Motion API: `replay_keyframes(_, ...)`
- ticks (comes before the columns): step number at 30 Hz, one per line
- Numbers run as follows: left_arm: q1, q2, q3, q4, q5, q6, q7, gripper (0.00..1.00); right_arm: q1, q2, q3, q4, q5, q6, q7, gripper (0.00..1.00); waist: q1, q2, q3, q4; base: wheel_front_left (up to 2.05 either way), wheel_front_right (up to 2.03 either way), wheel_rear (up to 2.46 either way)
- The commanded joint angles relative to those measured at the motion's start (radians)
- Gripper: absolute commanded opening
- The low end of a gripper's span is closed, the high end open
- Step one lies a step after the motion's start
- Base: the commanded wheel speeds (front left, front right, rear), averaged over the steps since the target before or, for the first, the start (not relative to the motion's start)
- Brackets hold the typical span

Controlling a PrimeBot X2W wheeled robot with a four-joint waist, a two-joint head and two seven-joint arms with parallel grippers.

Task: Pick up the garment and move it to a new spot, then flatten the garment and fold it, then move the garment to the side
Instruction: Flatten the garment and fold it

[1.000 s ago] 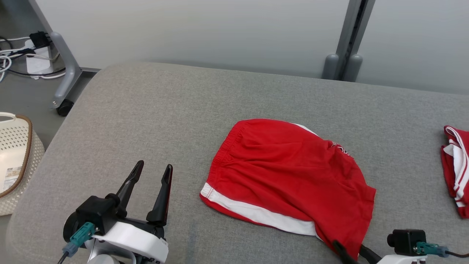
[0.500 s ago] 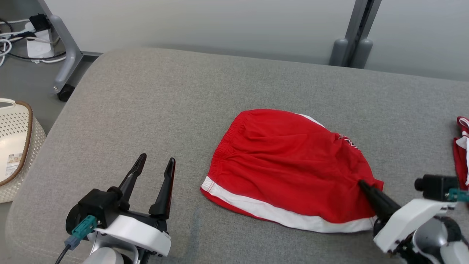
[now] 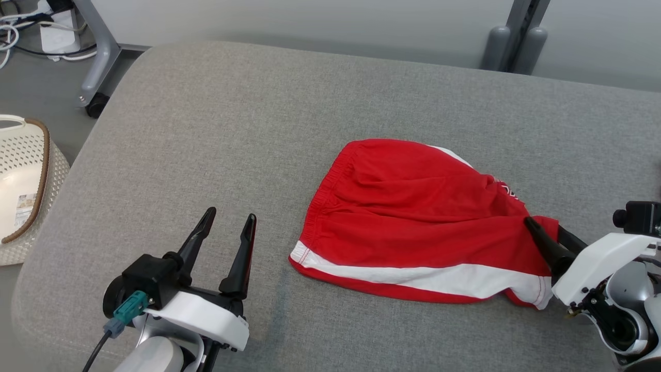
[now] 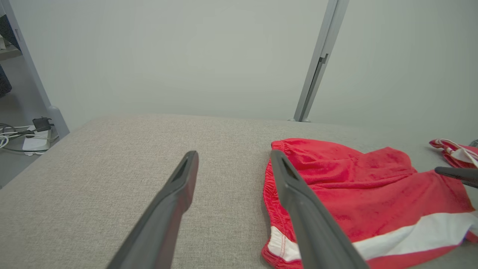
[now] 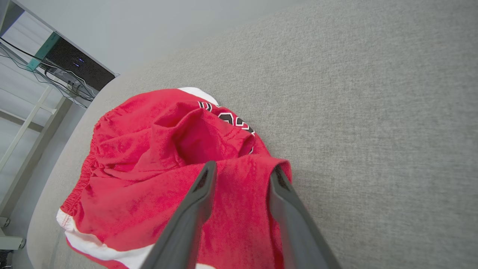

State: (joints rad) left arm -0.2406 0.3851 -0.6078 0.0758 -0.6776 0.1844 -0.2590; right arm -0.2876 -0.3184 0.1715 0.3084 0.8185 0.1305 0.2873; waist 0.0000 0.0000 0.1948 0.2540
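Red shorts (image 3: 413, 217) with a white side stripe and an elastic waistband lie on the grey padded table (image 3: 232, 129), waistband to the left. My right gripper (image 3: 545, 227) is at their right corner. Its two fingers stand apart, and the hem corner lies between and over the tips, as the right wrist view shows (image 5: 242, 168). There the shorts (image 5: 149, 168) bunch up ahead of the fingers, with black lettering showing. My left gripper (image 3: 231, 219) hovers open and empty left of the shorts, its tips beside the waistband (image 4: 233, 153).
A white mesh basket (image 3: 20, 181) stands on the floor off the table's left edge. A second red-and-white garment (image 4: 453, 153) lies at the far right. A wheeled frame leg (image 3: 95, 103) and cables are at the back left, and a grey post (image 3: 516, 36) stands behind the table.
The camera has tilted down. My right gripper has travelled from the near edge up and to the right, taking the shorts' corner along and spreading the striped side. The left gripper has held still.
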Motion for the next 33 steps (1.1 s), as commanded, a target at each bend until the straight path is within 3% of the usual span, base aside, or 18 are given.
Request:
replay_keyframes(1, -0.005, -0.003, 0.0, 0.007, 0.004, -0.004, -0.004, 1.0, 0.011, -0.007, 0.01, 0.006, 0.014, 0.001, -0.007, 1.0, 0.0, 0.0, -0.019, -0.011, 0.0, 0.0, 0.0)
replay_keyframes(7, 0.014, 0.003, 0.0, 0.015, -0.004, 0.0, -0.003, 1.0, 0.056, -0.027, 0.026, -0.033, 0.03, 0.001, -0.055, 1.0, 0.0, 0.0, -0.079, -0.066, 0.0, 0.0, 0.0)
replay_keyframes(14, 0.046, 0.014, 0.017, 0.006, -0.009, 0.016, -0.004, 1.0, 0.135, -0.049, -0.008, -0.189, -0.016, 0.001, -0.185, 1.0, 0.0, 0.0, -0.137, -0.149, 0.0, 0.0, 0.0)
replay_keyframes(24, 0.109, 0.03, 0.096, -0.019, -0.001, 0.047, -0.007, 1.0, 0.278, 0.015, -0.058, -0.397, -0.152, 0.001, -0.345, 1.0, 0.0, 0.0, -0.181, -0.232, 0.0, 0.0, 0.0)
replay_keyframes(29, 0.165, 0.002, 0.184, -0.032, 0.032, 0.064, -0.005, 1.0, 0.371, 0.075, -0.111, -0.446, -0.217, 0.001, -0.398, 1.0, 0.0, 0.0, -0.193, -0.245, 0.0, 0.0, 0.0)
replay_keyframes(33, 0.213, -0.035, 0.233, -0.039, 0.072, 0.044, -0.005, 1.0, 0.43, 0.11, -0.121, -0.44, -0.277, 0.001, -0.425, 1.0, 0.0, 0.0, -0.195, -0.243, 0.0, 0.0, 0.0)
